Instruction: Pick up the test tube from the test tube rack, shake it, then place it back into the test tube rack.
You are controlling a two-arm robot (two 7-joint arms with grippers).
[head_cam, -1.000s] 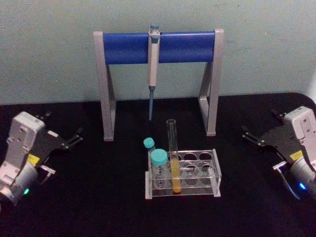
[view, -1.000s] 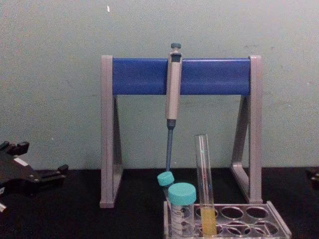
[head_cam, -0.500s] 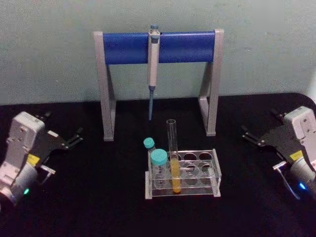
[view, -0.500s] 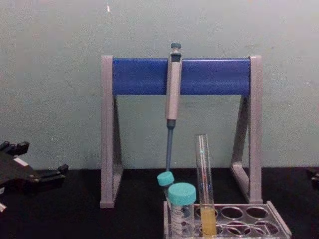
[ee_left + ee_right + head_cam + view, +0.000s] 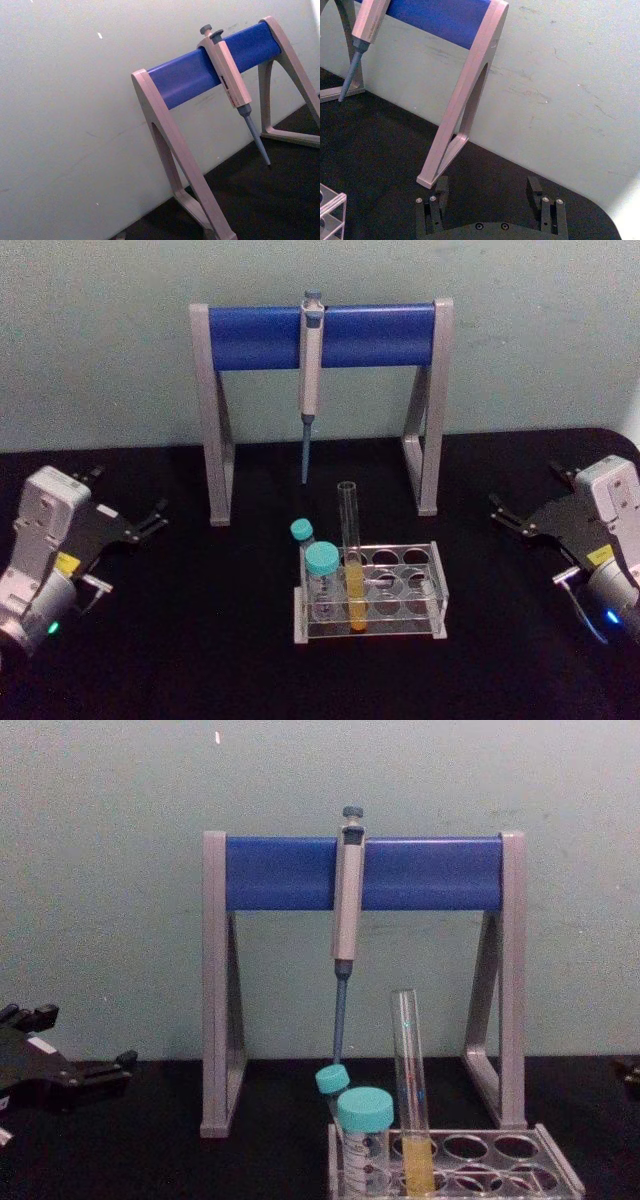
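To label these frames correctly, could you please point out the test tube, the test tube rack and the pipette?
test tube (image 5: 351,540), head view, clear glass at mid-height.
test tube rack (image 5: 410,615), head view, clear front wall.
pipette (image 5: 347,900), chest view, grey body.

A pale green-grey wall (image 5: 100,340), scuffed and faintly scratched, spans the head view from 9 through 12 to 3 o'clock. A matte black table (image 5: 200,660) butts against it, covering 4 to 8 o'clock. Light falls soft and even.
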